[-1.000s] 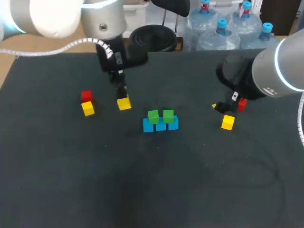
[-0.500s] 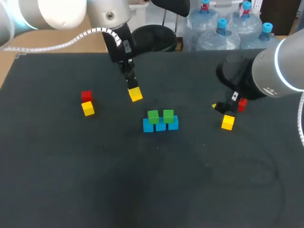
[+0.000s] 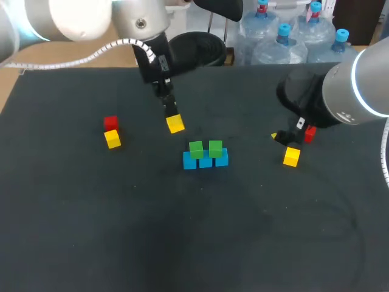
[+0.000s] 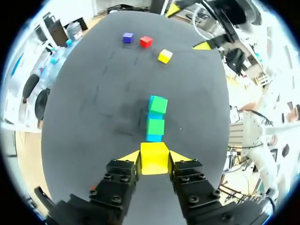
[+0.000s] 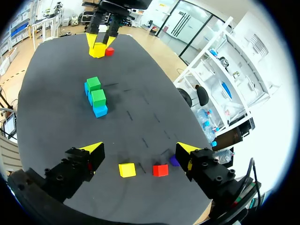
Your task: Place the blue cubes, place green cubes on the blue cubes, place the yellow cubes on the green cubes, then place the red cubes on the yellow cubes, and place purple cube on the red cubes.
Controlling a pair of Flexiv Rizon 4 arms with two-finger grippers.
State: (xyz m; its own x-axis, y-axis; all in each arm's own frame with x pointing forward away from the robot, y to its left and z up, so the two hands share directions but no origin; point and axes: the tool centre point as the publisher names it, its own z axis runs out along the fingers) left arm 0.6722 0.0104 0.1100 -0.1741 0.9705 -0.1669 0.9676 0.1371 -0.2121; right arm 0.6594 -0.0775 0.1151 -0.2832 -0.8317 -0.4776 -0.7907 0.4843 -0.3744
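I have the yellow cube [image 3: 175,124] clenched between the two yellow-tipped fingers of my left pincer [image 4: 154,155], one finger on each side of it. My landmark is the row of three blue cubes [image 3: 205,161] near the middle of the dark table [image 3: 182,243]. From the head camera, the held cube hangs just to the left of that row and a little further up the table. Along my left wrist, the row runs straight out ahead of the held cube.

Two green cubes [image 3: 196,148] sit side by side on top of the blue row.

Well to the left of the row, a red cube [image 3: 110,123] and a second yellow cube [image 3: 112,139] lie touching or nearly touching, the red one on the farther side.

Well to the right of the row, my right pincer [image 5: 139,150] hangs released, its fingers spread wide and holding nothing. Under and ahead of it lie a third yellow cube [image 5: 126,169], a second red cube [image 5: 160,170] and the purple cube [image 5: 174,161]. The three are strung out close together, with the yellow one nearest the row and the purple one farthest. From the head camera my right arm hides the purple cube.
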